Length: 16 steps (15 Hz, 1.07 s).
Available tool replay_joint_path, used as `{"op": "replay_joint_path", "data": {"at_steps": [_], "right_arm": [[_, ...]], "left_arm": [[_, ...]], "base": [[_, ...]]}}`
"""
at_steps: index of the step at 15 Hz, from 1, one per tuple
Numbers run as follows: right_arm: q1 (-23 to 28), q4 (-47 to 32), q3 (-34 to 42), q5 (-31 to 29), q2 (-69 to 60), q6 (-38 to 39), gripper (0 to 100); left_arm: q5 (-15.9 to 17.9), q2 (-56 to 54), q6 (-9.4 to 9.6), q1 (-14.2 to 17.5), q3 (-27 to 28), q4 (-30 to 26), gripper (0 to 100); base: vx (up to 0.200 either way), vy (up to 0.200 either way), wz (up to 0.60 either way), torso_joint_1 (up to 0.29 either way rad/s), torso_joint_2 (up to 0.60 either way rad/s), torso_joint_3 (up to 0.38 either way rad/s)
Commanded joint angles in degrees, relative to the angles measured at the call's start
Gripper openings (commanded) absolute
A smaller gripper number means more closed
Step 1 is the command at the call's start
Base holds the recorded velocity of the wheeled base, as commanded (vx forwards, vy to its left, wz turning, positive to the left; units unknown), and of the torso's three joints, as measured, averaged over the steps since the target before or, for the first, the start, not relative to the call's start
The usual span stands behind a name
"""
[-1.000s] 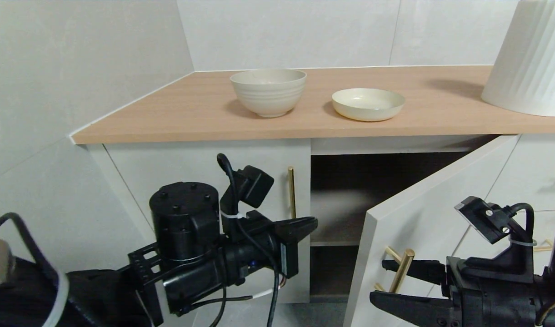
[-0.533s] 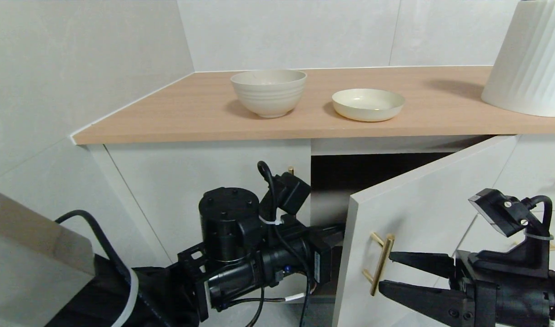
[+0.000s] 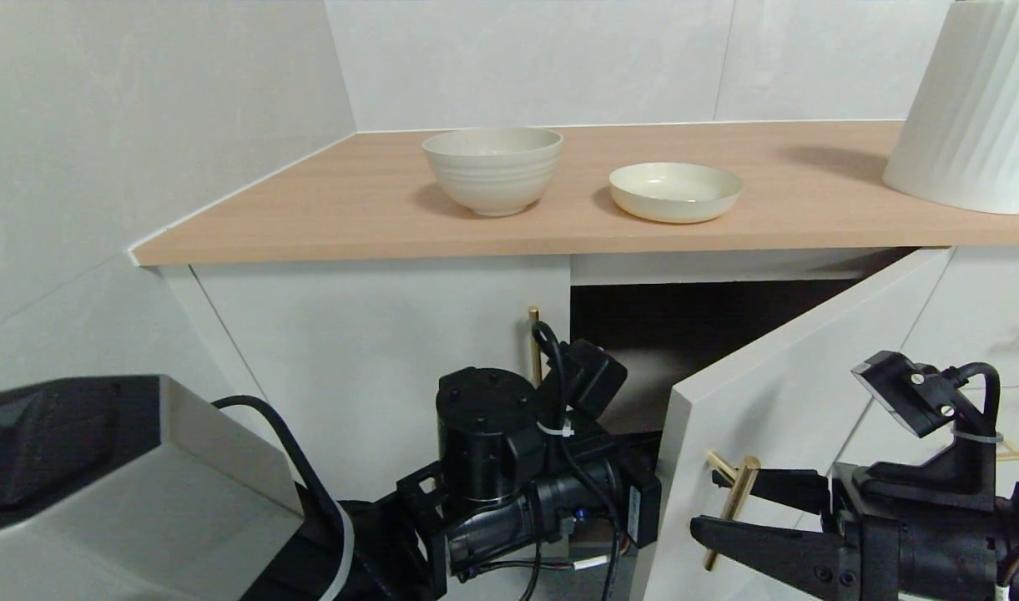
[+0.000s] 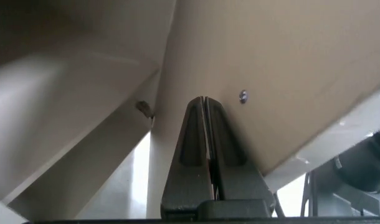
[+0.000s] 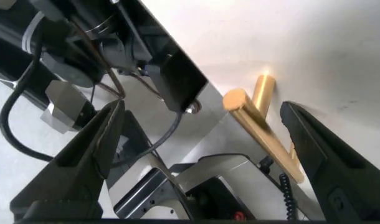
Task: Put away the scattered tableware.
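A cream ribbed bowl (image 3: pixel 492 167) and a shallow cream dish (image 3: pixel 674 190) stand on the wooden countertop (image 3: pixel 334 217). Below them a white cabinet door (image 3: pixel 776 417) hangs partly open. My right gripper (image 3: pixel 708 502) is open, its two fingers on either side of the door's gold handle (image 3: pixel 733 492). In the right wrist view the handle (image 5: pixel 265 130) sits between the spread fingers (image 5: pixel 314 155). My left gripper (image 4: pixel 204 102) is shut on nothing, its tip against the door's inner face, behind the door edge.
A tall white ribbed vessel (image 3: pixel 976 108) stands at the counter's right end. The neighbouring left door (image 3: pixel 375 351) is closed, with its own gold handle (image 3: pixel 534 351). The dark cabinet interior (image 3: pixel 643 334) lies open. A tiled wall bounds the left side.
My left arm has moved right and down, going in behind the door edge. The door swung slightly inward, then back out. The handle is again between my right gripper's fingers.
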<state>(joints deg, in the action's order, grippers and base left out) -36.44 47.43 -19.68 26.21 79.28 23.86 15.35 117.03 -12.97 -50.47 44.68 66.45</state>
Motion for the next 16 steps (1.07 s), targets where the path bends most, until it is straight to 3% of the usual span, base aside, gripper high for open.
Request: {"op": "replay_joint_path", "data": {"at_steps": [1,3,5,8,10,16], "right_arm": [[3.30,-0.06,0.08,-0.02,-1.67,-0.74,100],[7.52,-0.41,1.75,-0.02,-2.11,-7.95,100],[9.63,-5.95,1.66,-2.83,-5.01,-15.68,100],[9.54,-26.96,-6.16,-3.97,-16.87,-16.03,100],[9.54,-34.60,-9.50,-4.15,-20.48,-17.70,100],[9.54,-34.69,-10.73,-6.52,-20.83,-18.14,100]], "left_arm": [[-0.23,-1.81,-0.12,0.02,-1.08,0.08,0],[-0.23,-2.07,-0.12,0.02,-1.08,0.08,0],[-0.14,-1.72,-0.12,0.02,-1.08,0.08,0],[0.03,-1.01,-0.12,0.02,-1.08,0.08,0],[0.12,-0.75,-0.21,0.02,-1.08,-0.01,0],[0.03,0.13,-0.30,-1.12,1.73,-3.52,0]], "base": [[0.000,0.000,0.00,0.000,0.00,0.000],[0.000,0.000,0.00,0.000,0.00,0.000],[0.000,0.000,0.00,0.000,0.00,0.000],[0.000,0.000,0.00,0.000,0.00,0.000],[0.000,0.000,0.00,0.000,0.00,0.000],[0.000,0.000,0.00,0.000,0.00,0.000]]}}
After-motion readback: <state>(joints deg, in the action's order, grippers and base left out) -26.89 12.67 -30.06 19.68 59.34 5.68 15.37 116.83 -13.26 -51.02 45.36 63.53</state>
